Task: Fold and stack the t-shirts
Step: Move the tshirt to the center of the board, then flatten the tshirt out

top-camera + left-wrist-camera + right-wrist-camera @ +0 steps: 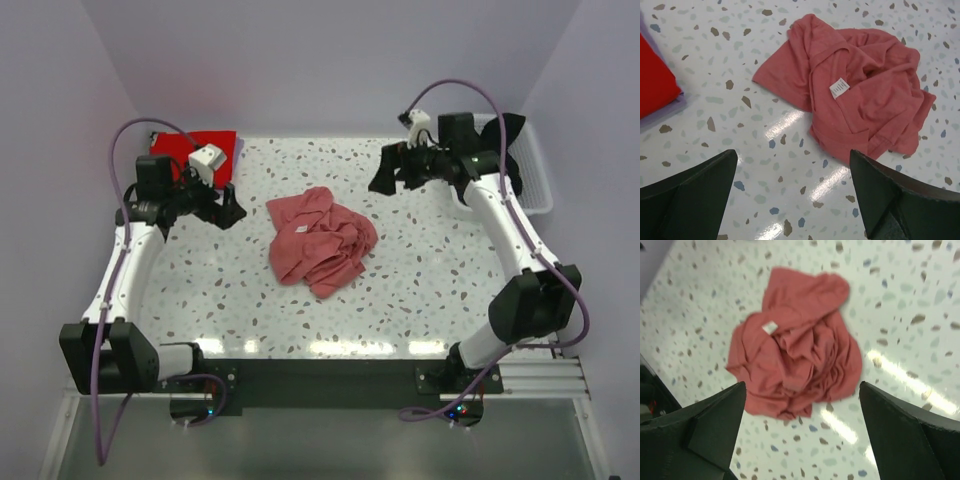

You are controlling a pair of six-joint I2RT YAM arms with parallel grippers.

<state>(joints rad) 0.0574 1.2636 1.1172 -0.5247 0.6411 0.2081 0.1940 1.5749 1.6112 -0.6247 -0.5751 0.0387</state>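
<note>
While left gripper [792, 153] and right gripper [802, 384] spread, salmon t-shirt [318, 240] on speckled table [430, 290], lilac walls [320, 60].

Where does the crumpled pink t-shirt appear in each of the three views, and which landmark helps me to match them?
Top external: the pink t-shirt lies crumpled at the middle of the table.
Left wrist: it fills the upper right.
Right wrist: it lies at the centre, slightly blurred.
Shared landmark: the white label on the shirt, clear in both wrist views, faint from above.
</note>
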